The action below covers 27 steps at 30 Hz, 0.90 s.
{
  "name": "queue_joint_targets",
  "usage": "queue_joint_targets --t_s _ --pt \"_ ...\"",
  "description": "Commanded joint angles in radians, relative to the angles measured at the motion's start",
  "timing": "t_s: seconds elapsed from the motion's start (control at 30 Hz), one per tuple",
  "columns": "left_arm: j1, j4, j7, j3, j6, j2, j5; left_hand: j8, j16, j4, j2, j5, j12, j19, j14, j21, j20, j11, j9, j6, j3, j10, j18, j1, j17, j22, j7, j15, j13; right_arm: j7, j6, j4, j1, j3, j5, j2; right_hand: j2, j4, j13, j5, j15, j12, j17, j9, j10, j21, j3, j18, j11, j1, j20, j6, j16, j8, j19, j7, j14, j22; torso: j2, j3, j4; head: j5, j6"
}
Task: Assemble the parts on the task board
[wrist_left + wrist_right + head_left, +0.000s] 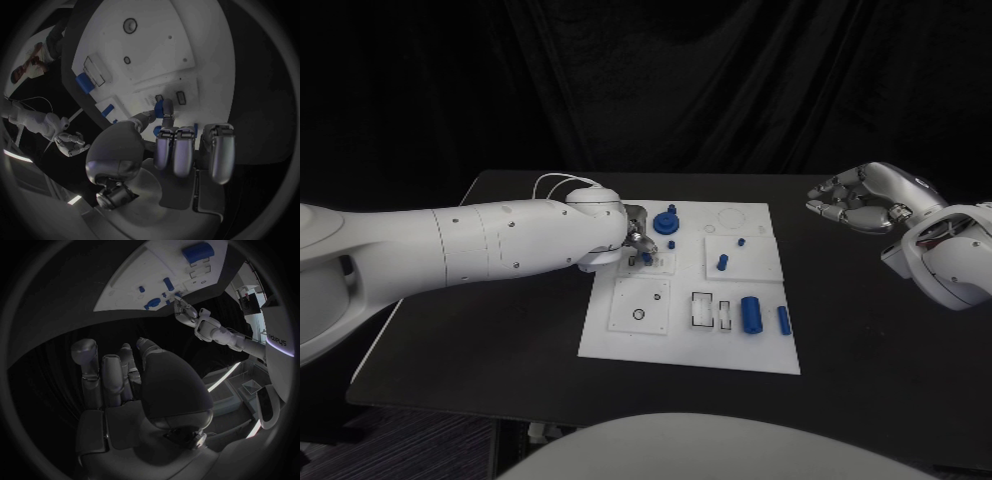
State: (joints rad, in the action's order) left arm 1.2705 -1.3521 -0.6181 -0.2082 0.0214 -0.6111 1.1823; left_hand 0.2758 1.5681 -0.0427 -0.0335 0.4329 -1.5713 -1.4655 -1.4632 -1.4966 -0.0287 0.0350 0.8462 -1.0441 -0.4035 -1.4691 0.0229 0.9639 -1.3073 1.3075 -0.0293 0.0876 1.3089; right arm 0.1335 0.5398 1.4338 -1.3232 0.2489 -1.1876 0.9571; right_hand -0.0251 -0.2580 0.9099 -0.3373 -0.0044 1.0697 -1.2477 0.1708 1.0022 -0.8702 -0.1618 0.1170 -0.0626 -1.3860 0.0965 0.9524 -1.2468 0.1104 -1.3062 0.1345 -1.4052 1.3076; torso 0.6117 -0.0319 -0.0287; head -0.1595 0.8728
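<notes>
The white task board (689, 350) lies in the middle of the black table. My left hand (635, 240) hovers over its far left part and pinches a small blue part (165, 106) between thumb and finger, just above a small recessed block (651, 262). On the board are a round blue part (666, 221), a short blue peg (721, 263), a large blue cylinder (751, 314) and a slim blue piece (783, 320). My right hand (870, 198) hangs in the air off the board's far right corner, fingers curled, holding nothing.
Empty recesses show on the near half of the board: a black ring (639, 314) and rectangular slots (707, 310). Bare black table (877, 340) surrounds the board. The left forearm (488, 245) crosses the table's left side.
</notes>
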Motion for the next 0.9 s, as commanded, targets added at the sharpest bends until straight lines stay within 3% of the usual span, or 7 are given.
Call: queue_joint_targets --t_s 0.03,0.23,0.9 --pt "-0.01 -0.004 0.007 -0.003 -0.019 -0.003 -0.003 -0.004 0.003 -0.001 0.003 0.003 0.001 -0.019 -0.108 0.007 0.008 0.006 0.0 -0.006 -0.004 -0.102 0.013 -0.009 -0.263 0.133 0.001 0.006 0.262 -0.022 0.001 0.001 0.001 -0.001 -0.008 0.002 0.002 0.0 0.0 -0.004 -0.003 -0.004 0.001 -0.001 -0.005 0.006 -0.004 0.012 0.003 -0.008 0.003 0.006 0.001 -0.004 -0.003 0.003 0.003 0.066 -0.001 0.0005 0.0021 0.002 0.0" --pt "-0.014 -0.006 0.01 -0.003 -0.034 -0.008 -0.003 -0.005 0.003 -0.001 0.002 0.003 0.001 -0.018 -0.108 0.009 0.008 0.006 0.001 -0.006 -0.006 -0.102 0.013 -0.01 -0.263 0.13 0.001 0.006 0.262 -0.024 -0.003 0.002 0.001 -0.001 -0.008 0.004 0.002 0.0 -0.001 -0.006 -0.003 -0.005 0.002 -0.001 -0.006 0.007 -0.005 0.012 0.003 -0.009 0.003 0.007 0.001 -0.004 -0.003 0.003 0.003 0.067 0.001 0.0001 -0.0015 -0.002 0.0" --pt "-0.03 -0.026 0.012 -0.003 -0.047 -0.026 -0.003 -0.006 0.003 -0.001 0.001 0.003 0.001 -0.014 -0.108 0.012 0.009 0.006 0.001 -0.006 -0.008 -0.102 0.015 -0.01 -0.263 0.124 0.001 0.006 0.262 -0.031 -0.012 0.0 0.002 -0.001 -0.008 0.001 0.001 0.001 0.001 -0.011 -0.003 -0.003 0.002 -0.001 -0.004 0.008 -0.007 0.012 0.004 -0.011 0.003 0.008 0.002 -0.004 -0.003 0.003 0.004 0.067 0.002 0.0003 0.0002 -0.001 0.0"
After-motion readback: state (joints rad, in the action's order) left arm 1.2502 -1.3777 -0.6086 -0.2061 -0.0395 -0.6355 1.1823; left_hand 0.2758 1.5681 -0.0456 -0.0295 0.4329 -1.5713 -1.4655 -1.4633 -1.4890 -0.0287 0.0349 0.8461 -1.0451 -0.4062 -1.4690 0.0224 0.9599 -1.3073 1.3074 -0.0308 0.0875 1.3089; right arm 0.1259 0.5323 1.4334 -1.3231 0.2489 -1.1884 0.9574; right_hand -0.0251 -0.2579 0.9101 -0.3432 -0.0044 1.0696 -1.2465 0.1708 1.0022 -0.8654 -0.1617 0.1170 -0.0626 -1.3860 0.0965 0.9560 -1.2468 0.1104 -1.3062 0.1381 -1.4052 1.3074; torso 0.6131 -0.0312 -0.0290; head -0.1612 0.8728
